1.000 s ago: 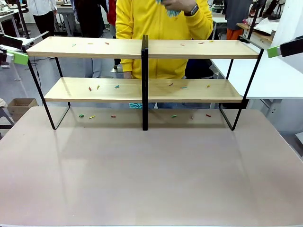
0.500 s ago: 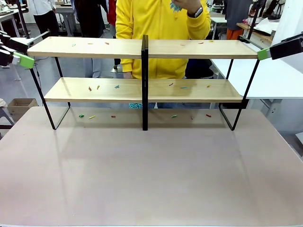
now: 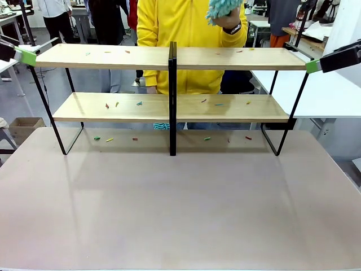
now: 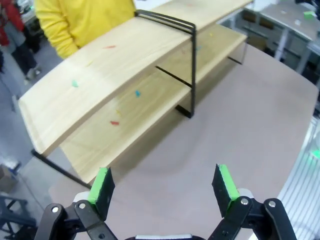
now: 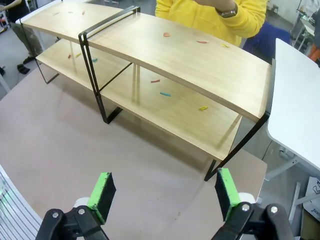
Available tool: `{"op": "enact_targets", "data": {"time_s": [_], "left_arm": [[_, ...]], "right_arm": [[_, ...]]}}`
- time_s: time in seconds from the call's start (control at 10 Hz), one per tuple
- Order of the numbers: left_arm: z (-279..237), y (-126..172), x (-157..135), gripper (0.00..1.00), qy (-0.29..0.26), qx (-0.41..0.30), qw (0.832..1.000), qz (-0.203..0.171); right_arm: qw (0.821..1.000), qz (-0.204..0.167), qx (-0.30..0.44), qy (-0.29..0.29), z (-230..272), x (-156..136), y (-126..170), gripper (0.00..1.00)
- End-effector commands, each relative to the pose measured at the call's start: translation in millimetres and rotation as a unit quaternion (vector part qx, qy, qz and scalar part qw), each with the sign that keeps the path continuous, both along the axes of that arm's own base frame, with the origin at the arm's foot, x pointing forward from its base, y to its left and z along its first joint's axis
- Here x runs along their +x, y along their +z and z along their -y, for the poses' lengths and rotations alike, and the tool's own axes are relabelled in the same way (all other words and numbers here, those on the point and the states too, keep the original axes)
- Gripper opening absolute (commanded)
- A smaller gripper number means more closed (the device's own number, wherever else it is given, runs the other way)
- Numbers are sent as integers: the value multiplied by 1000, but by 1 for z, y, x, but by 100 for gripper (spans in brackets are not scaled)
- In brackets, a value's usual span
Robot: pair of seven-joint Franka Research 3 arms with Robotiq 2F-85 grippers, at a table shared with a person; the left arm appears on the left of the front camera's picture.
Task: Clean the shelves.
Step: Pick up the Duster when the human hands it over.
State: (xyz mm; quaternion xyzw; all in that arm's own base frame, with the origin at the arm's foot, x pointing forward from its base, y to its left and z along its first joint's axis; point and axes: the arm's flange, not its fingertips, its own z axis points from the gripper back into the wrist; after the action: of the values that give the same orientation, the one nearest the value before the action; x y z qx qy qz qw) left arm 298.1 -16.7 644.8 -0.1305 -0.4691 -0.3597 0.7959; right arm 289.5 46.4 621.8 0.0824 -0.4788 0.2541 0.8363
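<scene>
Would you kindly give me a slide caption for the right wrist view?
Open right gripper above the table, facing the two-tier shelves littered with small coloured scraps.

Black fingers [image 4: 92, 217], green pads [image 4: 223, 186]; yellow sweatshirt [image 3: 169, 22], wristwatch [image 5: 228, 12]

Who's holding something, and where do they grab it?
The person's hand holds a fluffy teal duster from underneath, at its bottom end. The left gripper and right gripper are open and empty.

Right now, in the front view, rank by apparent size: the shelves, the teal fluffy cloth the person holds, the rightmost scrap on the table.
1. The shelves.
2. The teal fluffy cloth, partly cut by the top edge, yet clearly second.
3. The rightmost scrap.
</scene>
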Motion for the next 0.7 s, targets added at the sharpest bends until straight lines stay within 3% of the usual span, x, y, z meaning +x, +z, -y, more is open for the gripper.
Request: {"op": "enact_targets", "data": {"time_s": [0.0, 0.4, 0.6], "left_arm": [[13, 0, -19, 100, 40, -27, 999, 25], [26, 13, -28, 100, 47, -63, 993, 94], [27, 11, -25, 100, 35, -53, 995, 81]], "right_arm": [[1000, -8, 9, 13, -2, 5, -11, 100], [1000, 0, 5, 18, -2, 0, -10, 100], [1000, 5, 4, 22, -2, -3, -9, 100]]}}
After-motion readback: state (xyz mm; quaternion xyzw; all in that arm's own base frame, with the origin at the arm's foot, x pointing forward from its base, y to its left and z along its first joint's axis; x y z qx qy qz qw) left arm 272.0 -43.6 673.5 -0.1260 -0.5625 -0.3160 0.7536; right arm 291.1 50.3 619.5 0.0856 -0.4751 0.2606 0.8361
